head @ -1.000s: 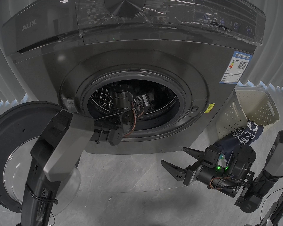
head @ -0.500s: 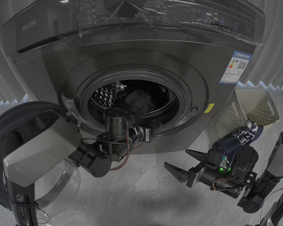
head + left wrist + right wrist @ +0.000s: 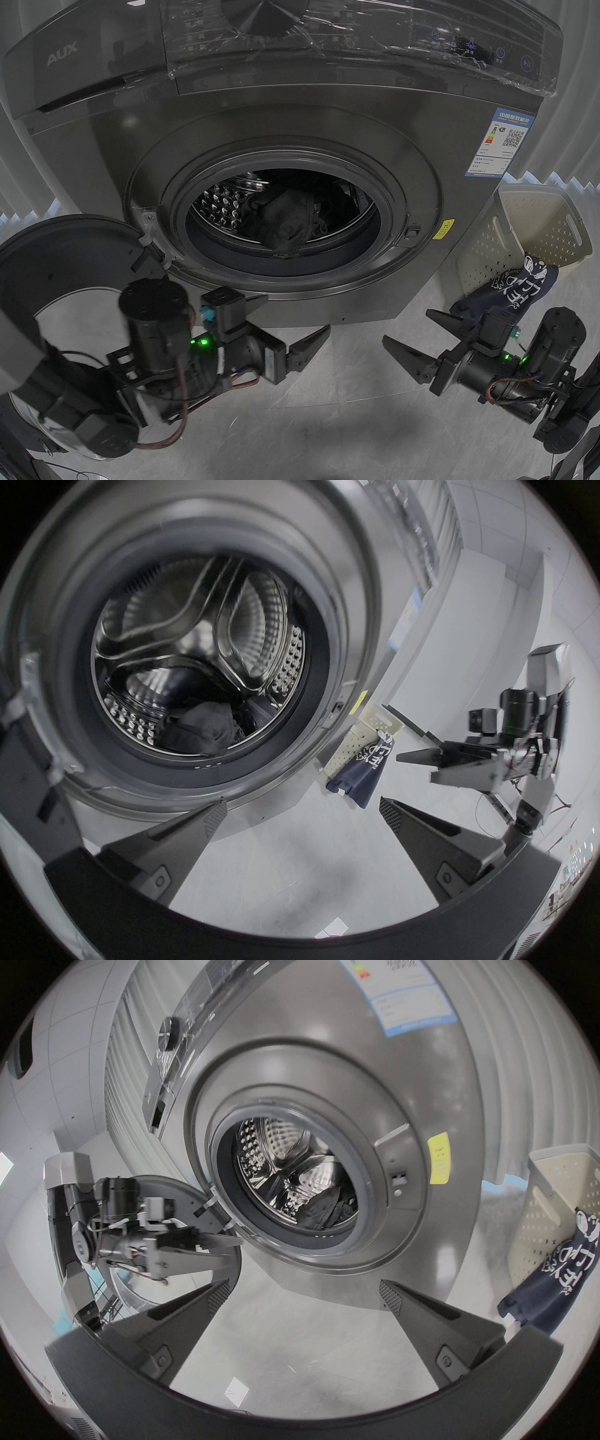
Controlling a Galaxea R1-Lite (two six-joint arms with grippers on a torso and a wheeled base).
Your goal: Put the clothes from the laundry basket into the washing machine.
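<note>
The washing machine (image 3: 300,119) stands with its round opening uncovered. A dark garment (image 3: 284,219) lies in the drum (image 3: 206,642), also seen from both wrists (image 3: 197,727) (image 3: 325,1207). At the right, a beige laundry basket (image 3: 544,231) has a navy printed garment (image 3: 515,287) hanging over its rim. My left gripper (image 3: 290,328) is open and empty, in front of the machine. My right gripper (image 3: 409,328) is open and empty too, above the floor beside the basket, pointing left.
The machine's door (image 3: 56,262) is swung open at the left, behind my left arm. Grey tiled floor (image 3: 350,400) lies free between the two grippers. Pleated curtains (image 3: 575,125) hang behind the basket.
My left arm has come out of the drum and risen a little at the left, leaving the dark garment inside. My right gripper has shifted slightly to the right.
</note>
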